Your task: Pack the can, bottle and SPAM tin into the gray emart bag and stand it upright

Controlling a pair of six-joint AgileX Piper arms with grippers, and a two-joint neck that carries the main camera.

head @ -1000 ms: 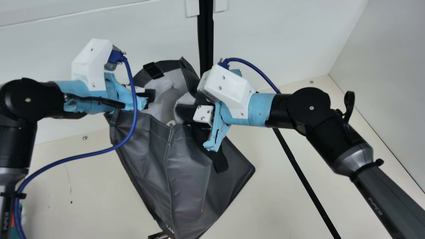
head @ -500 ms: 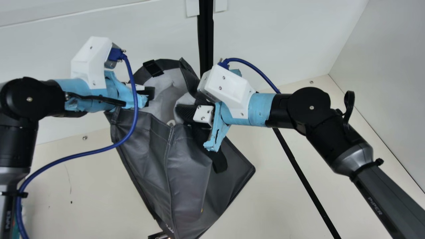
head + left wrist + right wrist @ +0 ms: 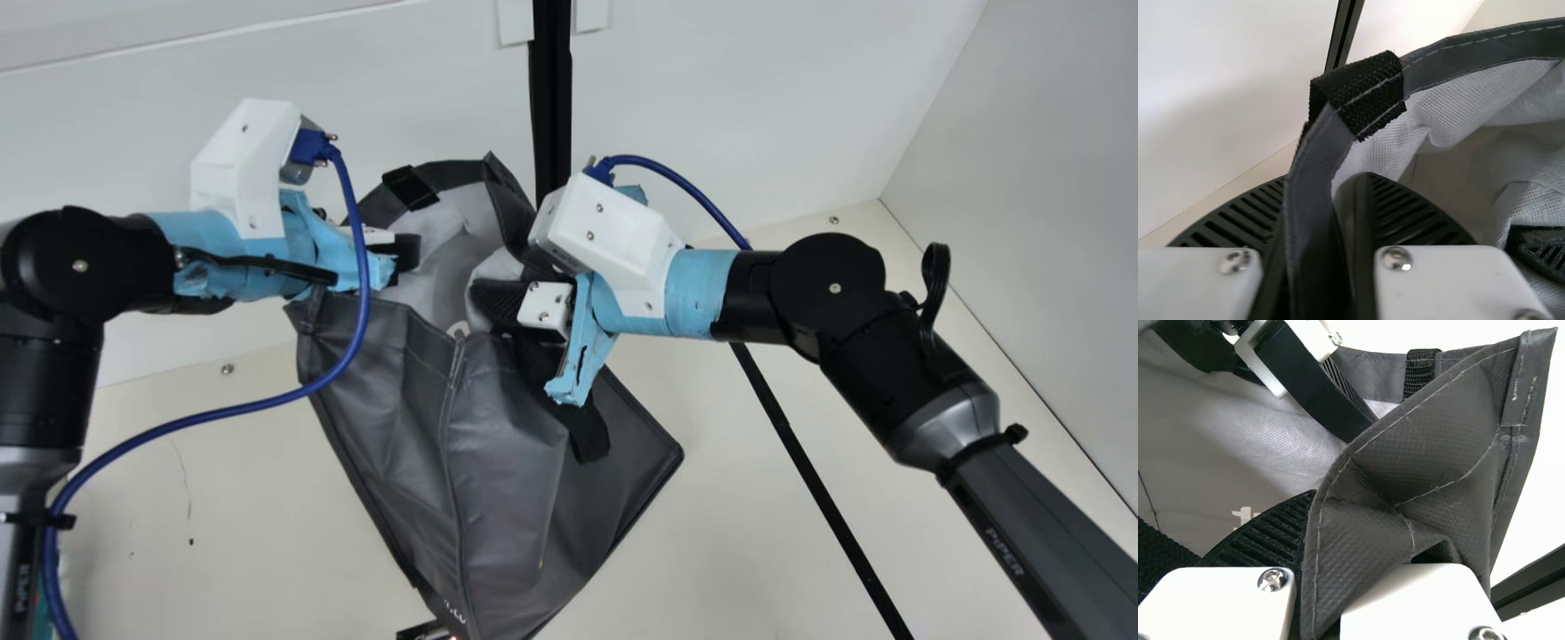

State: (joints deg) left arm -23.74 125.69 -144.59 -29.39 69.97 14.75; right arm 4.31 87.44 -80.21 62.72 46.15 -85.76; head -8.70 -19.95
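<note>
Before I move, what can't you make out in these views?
Whether the can, bottle and tin are inside the gray bag: main view, its front wall hides the depths.
The bag's lowest corner: main view, cut off by the lower edge.
Right tool's second finger: right wrist view, behind folded fabric.
What the dark item is: main view, the bag and lower edge hide the rest.

You can count one gray bag [image 3: 507, 498] and one table [image 3: 222, 498]. You have two robot arms, one left arm [image 3: 49, 382] and one right arm [image 3: 916, 382], with two grippers, the left gripper [image 3: 407, 253] and the right gripper [image 3: 500, 292]. You can find two blue cords, one by the left arm [image 3: 267, 407] and one by the right [image 3: 685, 182], two white covers, one on the left arm [image 3: 236, 169] and one on the right [image 3: 613, 236], and one black post [image 3: 552, 107].
</note>
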